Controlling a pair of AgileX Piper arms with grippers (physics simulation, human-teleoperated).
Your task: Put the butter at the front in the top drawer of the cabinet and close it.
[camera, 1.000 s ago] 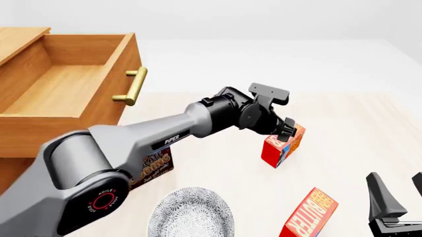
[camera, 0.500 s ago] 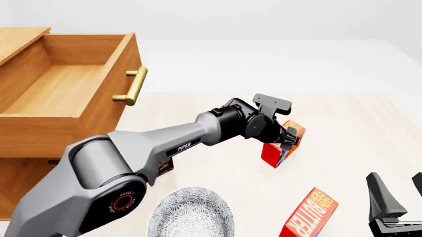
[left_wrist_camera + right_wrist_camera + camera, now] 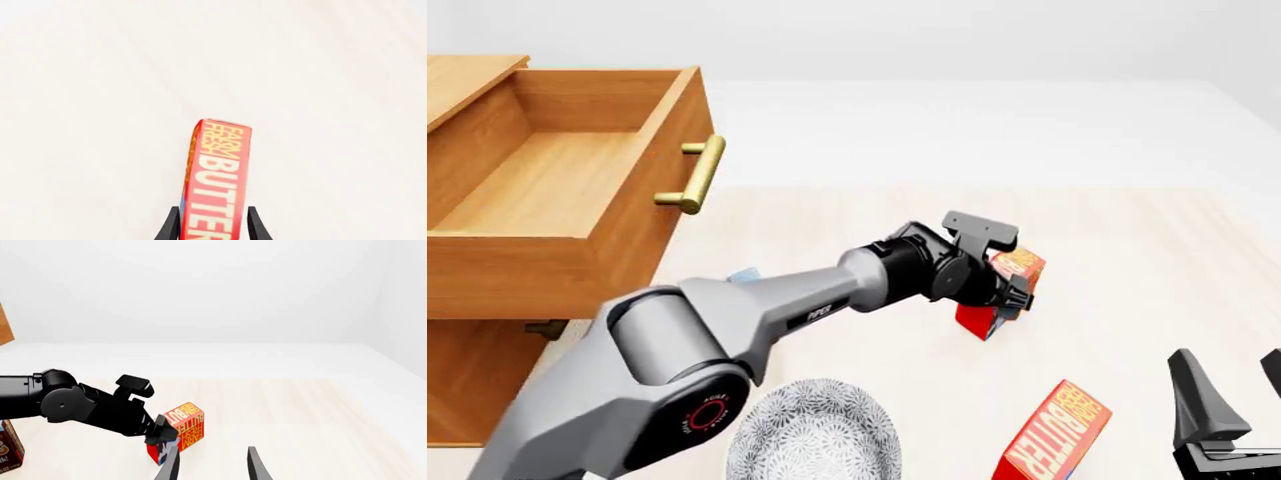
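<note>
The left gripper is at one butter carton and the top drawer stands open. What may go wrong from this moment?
1. The left gripper brackets only one end of the butter. If it is lifted this way, the carton may pivot or slip out.
2. On the way to the top drawer, the carton could strike the drawer's front wall or its brass handle, unless it is raised well first.

Reads "FARM FRESH BUTTER" in yellow and white on the butter (image 3: pixel 219 185) between the left jaws. Same "BUTTER" lettering on the second carton (image 3: pixel 1054 435) lying nearer. "PIPER" printed on the left arm (image 3: pixel 814 312); "AGILEX" ringed round its joint cap.
</note>
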